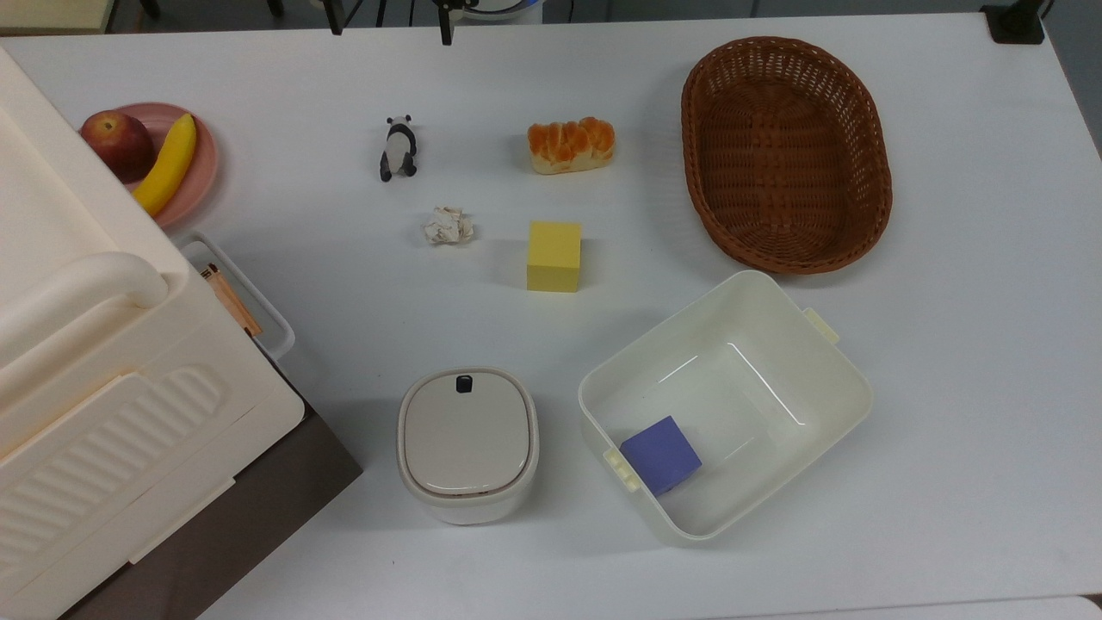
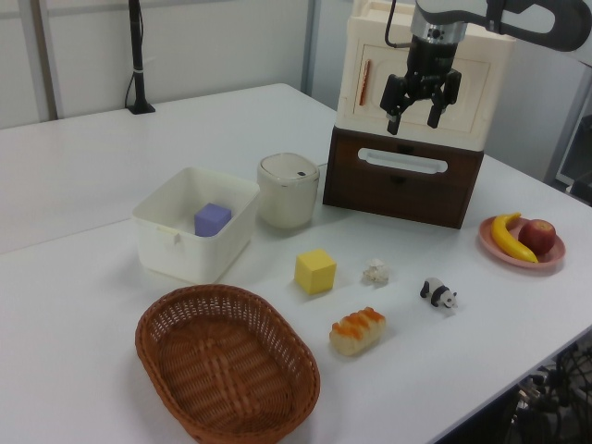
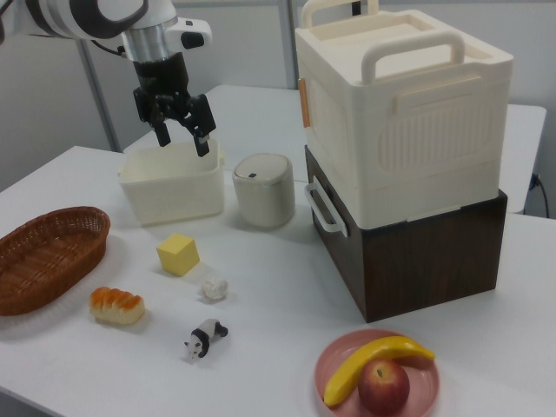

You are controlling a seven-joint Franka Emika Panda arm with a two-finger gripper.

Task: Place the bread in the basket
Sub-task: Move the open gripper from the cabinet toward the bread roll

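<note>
Top view: bread (image 1: 572, 145) beside basket (image 1: 785, 153)

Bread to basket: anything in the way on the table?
Nothing visible. The bread lies on bare table beside the basket, with open tabletop between them. The yellow cube sits off that line. The gripper hangs open, well above.

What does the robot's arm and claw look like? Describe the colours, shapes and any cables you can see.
The arm is made of rounded white segments with dark joints and ends in a silver-grey cylindrical wrist. Below it sits a black claw with two black fingers. In the left view, a thin dark cable runs down beside the wrist to the claw.
</note>
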